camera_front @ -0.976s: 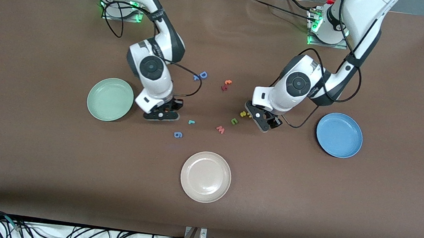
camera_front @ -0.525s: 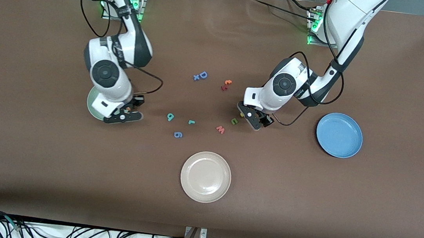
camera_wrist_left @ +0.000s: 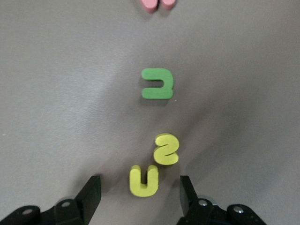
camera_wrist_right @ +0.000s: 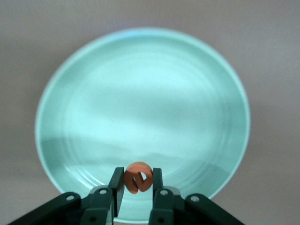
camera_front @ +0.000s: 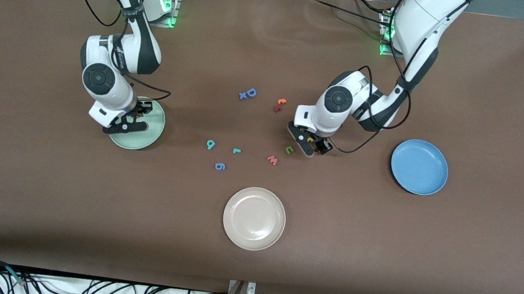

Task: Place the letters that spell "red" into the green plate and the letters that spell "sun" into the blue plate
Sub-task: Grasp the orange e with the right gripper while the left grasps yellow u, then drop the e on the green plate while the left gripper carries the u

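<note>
Your right arm is swinging away from the middle of the table and is now hanging its right gripper [camera_wrist_right: 136,187] over the green plate [camera_front: 152,128], while your left gripper [camera_wrist_left: 140,194] is creeping toward the cluster of "sun" letters. Nearest the front camera, the cream plate [camera_front: 254,218] is sitting empty, with the blue "g" [camera_front: 220,166] and pink "w" [camera_front: 272,160] just above it. Farther up, the teal "r" [camera_front: 236,151] and teal "d" [camera_front: 210,144] are lying untouched on the table, well apart from the green plate. You are holding the orange "e" [camera_wrist_right: 138,177] pinched between narrow jaws, directly above the plate, so a release should land it inside. At the left arm's end, your jaws are standing wide, straddling the yellow "u" [camera_wrist_left: 144,180]; the yellow "s" [camera_wrist_left: 166,150] is touching it and the green "n" [camera_wrist_left: 158,84] lies straight ahead. The blue plate [camera_front: 419,166] is waiting empty.
</note>
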Tool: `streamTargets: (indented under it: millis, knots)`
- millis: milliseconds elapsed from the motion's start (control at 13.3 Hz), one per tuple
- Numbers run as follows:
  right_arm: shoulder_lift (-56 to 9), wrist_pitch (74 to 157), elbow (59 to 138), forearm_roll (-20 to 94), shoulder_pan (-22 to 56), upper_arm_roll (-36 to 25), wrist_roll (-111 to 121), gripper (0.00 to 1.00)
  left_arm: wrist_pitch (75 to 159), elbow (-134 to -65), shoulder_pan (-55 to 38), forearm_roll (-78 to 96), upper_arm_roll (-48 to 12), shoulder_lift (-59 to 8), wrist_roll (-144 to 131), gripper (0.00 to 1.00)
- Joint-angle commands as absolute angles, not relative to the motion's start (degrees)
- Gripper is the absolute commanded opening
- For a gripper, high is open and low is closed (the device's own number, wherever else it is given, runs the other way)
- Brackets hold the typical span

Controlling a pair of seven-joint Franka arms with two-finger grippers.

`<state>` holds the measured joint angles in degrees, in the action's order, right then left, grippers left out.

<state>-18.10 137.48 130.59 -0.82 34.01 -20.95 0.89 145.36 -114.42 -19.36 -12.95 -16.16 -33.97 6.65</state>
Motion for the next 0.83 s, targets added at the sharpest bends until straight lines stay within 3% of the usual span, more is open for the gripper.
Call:
streamTargets:
  millis: [0, 150, 225, 375, 525, 750]
  knots:
    - [-16.52, 142.02, 135.26, -0.7, 34.45, -21.44, 1.67, 0.15, 146.25, -114.52, -20.57, -17.48, -15.12, -34.01, 2.73, 0.76]
    - [-16.96, 142.03, 135.26, -0.62, 34.45, -21.53, 1.58, 0.19, 146.25, -114.52, -20.57, -17.49, -14.94, -34.01, 2.72, 0.74]
    - [-16.96, 142.03, 135.18, -0.7, 34.37, -21.53, 1.58, 0.34, 146.25, -114.52, -20.57, -17.58, -14.85, -34.01, 2.72, 0.69]
    - [-16.88, 141.77, 134.83, -0.62, 34.28, -21.53, 0.97, 0.96, 146.25, -114.43, -20.57, -17.58, -14.77, -34.1, 2.72, 0.58]
    - [-15.48, 141.42, 134.12, -0.35, 34.28, -21.45, 0.7, 0.99, 146.25, -114.43, -20.57, -17.75, -14.68, -34.19, 2.81, 0.44]
    - [-15.29, 139.14, 129.48, -0.09, 34.54, -21.01, -0.26, 0.98, 146.25, -114.43, -20.57, -17.75, -14.59, -34.19, 3.08, 0.31]
